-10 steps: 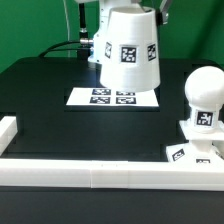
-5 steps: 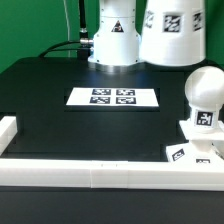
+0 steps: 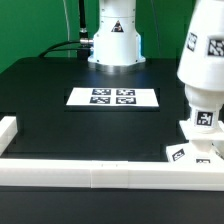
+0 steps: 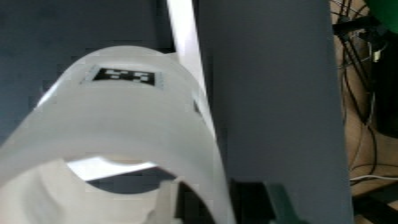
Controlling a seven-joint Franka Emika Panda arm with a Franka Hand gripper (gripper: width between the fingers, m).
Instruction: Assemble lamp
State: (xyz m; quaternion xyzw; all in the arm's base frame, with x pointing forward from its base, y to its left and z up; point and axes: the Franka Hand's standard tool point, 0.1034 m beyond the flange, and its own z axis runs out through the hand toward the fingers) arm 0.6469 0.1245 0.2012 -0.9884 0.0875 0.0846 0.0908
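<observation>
The tapered white lamp shade [image 3: 201,55] hangs at the exterior view's right, directly over the bulb. It covers the upper half of the bulb's round head. The lower half of the head and the bulb's tagged lower part [image 3: 205,118] show below the shade's rim, standing on the angular base [image 3: 194,151]. I cannot tell whether the shade touches the bulb. In the wrist view the shade [image 4: 125,130] takes up the left and middle of the picture with a tag near its narrow end. My gripper [image 4: 228,205] is shut on the shade's wall, with a dark finger [image 4: 270,205] outside it. The gripper is out of the exterior view.
The marker board [image 3: 113,97] lies mid-table. A white rail [image 3: 90,175] runs along the front edge, with a short white block [image 3: 8,130] at the exterior view's left. The arm's white pedestal [image 3: 115,35] and a cable stand at the back.
The shade has moved from the back centre to the exterior view's right and come over the bulb, hiding the upper half of its round head. The base and bulb have not moved.
</observation>
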